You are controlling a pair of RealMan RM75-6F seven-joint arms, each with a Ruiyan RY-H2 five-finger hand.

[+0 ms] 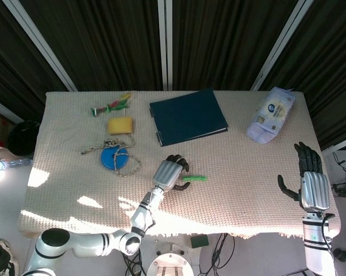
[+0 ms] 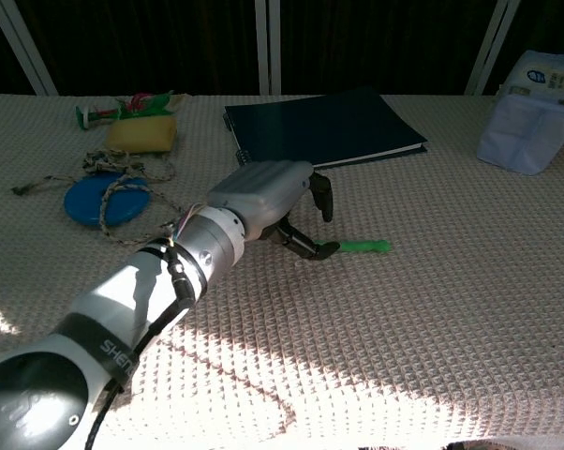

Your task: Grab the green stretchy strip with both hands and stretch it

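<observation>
Far L on the table (image 1: 75, 190): feather toy (image 1: 111, 107), yellow sponge (image 1: 120, 125), then blue disc (image 1: 113, 157) w/ rope (image 1: 107, 144) draped across it. Dark blue folder (image 1: 187, 117) sits back-center.

Left hand (image 1: 170, 173) is low over the cloth near mid-table, fingers curled fwd and apart, nothing in them. Thumb tip (image 2: 319, 250) is right at the L end of the green stretchy strip (image 1: 195, 179); can't tell if touching. Strip lies flat, roughly L-R, in front of the folder, not gripped.

Wipes pack (image 1: 270, 114) back-R corner.

Right hand (image 1: 308, 181) upright at the R edge, fingers spread, holding nothing, well apart from strip.
</observation>
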